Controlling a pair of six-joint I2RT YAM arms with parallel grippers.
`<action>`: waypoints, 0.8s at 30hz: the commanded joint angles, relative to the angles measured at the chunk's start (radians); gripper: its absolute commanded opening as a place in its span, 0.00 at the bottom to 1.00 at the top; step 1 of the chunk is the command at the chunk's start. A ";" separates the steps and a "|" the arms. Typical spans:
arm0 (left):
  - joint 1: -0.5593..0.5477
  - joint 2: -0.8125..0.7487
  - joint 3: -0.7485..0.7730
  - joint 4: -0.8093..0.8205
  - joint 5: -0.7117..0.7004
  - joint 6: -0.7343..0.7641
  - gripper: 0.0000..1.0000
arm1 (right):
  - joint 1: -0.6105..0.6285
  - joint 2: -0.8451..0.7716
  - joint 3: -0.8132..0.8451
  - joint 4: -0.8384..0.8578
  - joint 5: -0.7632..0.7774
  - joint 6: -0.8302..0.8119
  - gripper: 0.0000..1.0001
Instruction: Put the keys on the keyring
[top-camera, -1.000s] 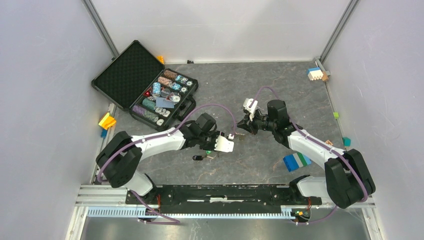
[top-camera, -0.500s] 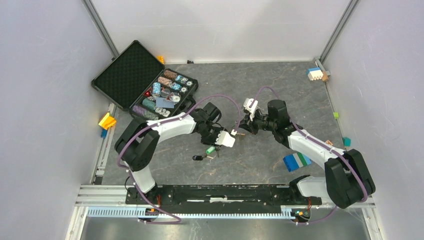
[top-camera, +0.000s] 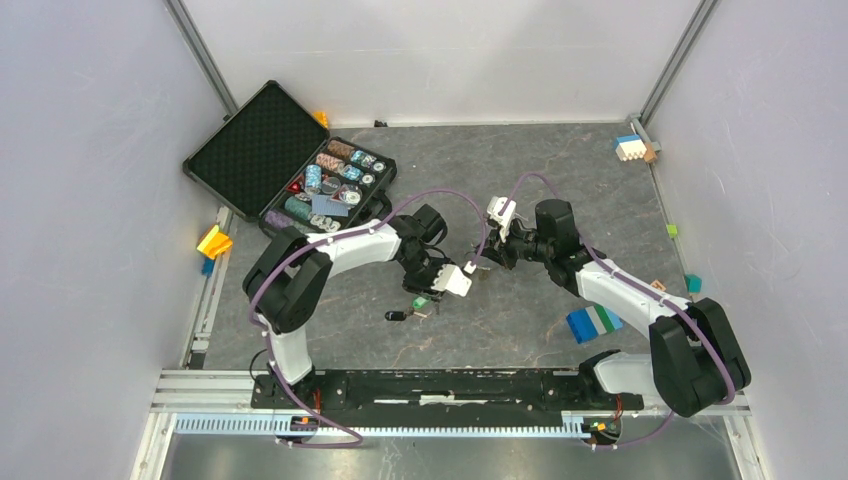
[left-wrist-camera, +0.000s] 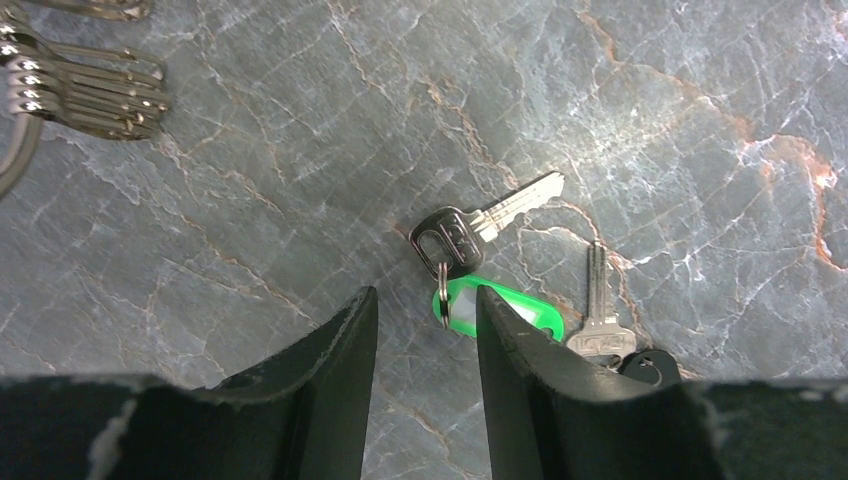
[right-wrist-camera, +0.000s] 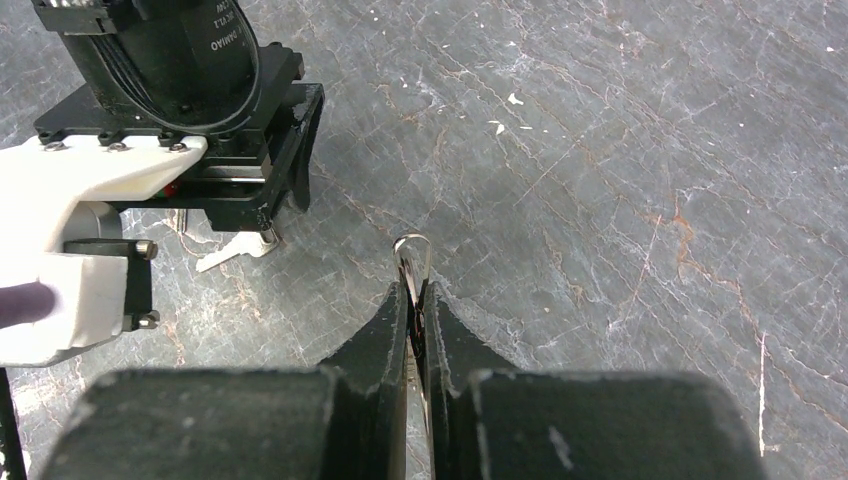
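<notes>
Remote session: my left gripper (left-wrist-camera: 425, 295) hangs, jaws apart, over the 2 keys (left-wrist-camera: 447, 240) on the table (left-wrist-camera: 700, 100); my right gripper (right-wrist-camera: 417, 290) pinches the keyring (right-wrist-camera: 401, 262).

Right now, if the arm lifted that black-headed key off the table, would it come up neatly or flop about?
Probably stiff itself: the black-headed key looks like flat metal. The green tag seems linked to it by a small ring, so it would likely dangle and swing. Lying flat on the smooth table, the key may slide before it lifts.
</notes>
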 joint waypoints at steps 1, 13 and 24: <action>0.003 0.023 0.048 -0.028 0.034 0.045 0.47 | -0.005 -0.016 0.001 0.023 -0.013 -0.013 0.00; 0.003 0.001 0.043 -0.028 0.034 0.024 0.29 | -0.006 -0.013 0.001 0.022 -0.017 -0.013 0.00; 0.003 -0.004 0.060 -0.028 0.052 -0.006 0.16 | -0.006 -0.012 -0.001 0.021 -0.018 -0.013 0.00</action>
